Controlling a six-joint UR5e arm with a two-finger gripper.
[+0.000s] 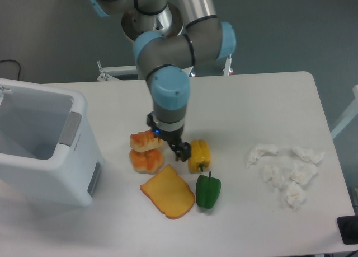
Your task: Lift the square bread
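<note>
The square bread lies flat on the white table near the front, a yellow-orange slice with a darker crust rim. My gripper hangs above the table just behind the slice, between the bread rolls and the yellow pepper. Its fingers are spread apart and hold nothing. It is above and slightly behind the slice, not touching it.
Two orange-brown bread rolls sit left of the gripper. A yellow pepper and a green pepper lie right of the slice. A white bin stands at the left. Crumpled white tissues lie at the right.
</note>
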